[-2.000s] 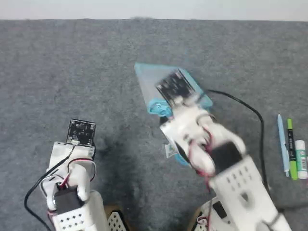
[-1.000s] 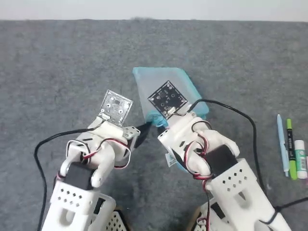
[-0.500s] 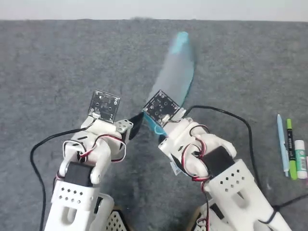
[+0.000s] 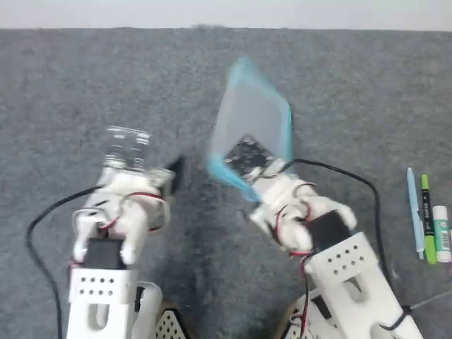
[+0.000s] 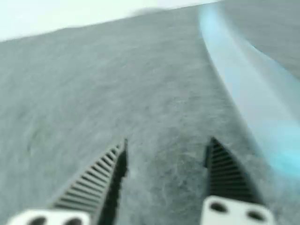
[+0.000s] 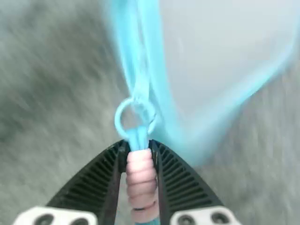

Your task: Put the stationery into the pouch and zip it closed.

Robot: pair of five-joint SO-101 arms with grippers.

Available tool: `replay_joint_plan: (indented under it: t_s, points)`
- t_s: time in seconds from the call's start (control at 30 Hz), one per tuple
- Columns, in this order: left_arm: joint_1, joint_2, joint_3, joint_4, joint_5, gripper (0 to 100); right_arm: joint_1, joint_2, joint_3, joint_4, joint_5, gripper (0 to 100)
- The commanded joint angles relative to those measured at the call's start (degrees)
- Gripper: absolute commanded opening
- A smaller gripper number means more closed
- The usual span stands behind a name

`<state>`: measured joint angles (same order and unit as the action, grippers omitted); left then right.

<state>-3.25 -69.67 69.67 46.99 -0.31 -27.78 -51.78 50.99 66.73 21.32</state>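
Blue pouch (image 4: 253,131) held by its pink pull tag (image 6: 139,180)
Right gripper (image 6: 139,151) pinches the tag, pouch just past its jaws. Left gripper (image 5: 166,152) gapes empty, pouch beside it. Pens (image 4: 426,212) lie well apart from both jaws, so packing and zipping are left.

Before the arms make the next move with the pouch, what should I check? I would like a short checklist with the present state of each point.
1. Right tool grips the zipper pull: ok, shut on it.
2. Left tool is free to help: ok, open and holding nothing.
3. Left tool steadies the pouch: not ok, it is beside the pouch and apart from it.
4. Pouch mouth is open: cannot tell, too blurred.
5. Stationery is inside: not ok, the blue pen, green marker and glue stick lie on the table.
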Motion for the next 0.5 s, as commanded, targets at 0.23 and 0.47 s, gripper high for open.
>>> replay_joint_plan:
  t_s: [0.23,0.47]
  points:
    - [2.11,-1.67,0.84,1.32,-1.05,24,2.95,0.57,-7.91,1.36,-0.7,0.6]
    - [12.04,-1.76,-6.2,11.16,-1.85,24,-1.01,9.89,-20.57,6.99,-4.84,0.6]
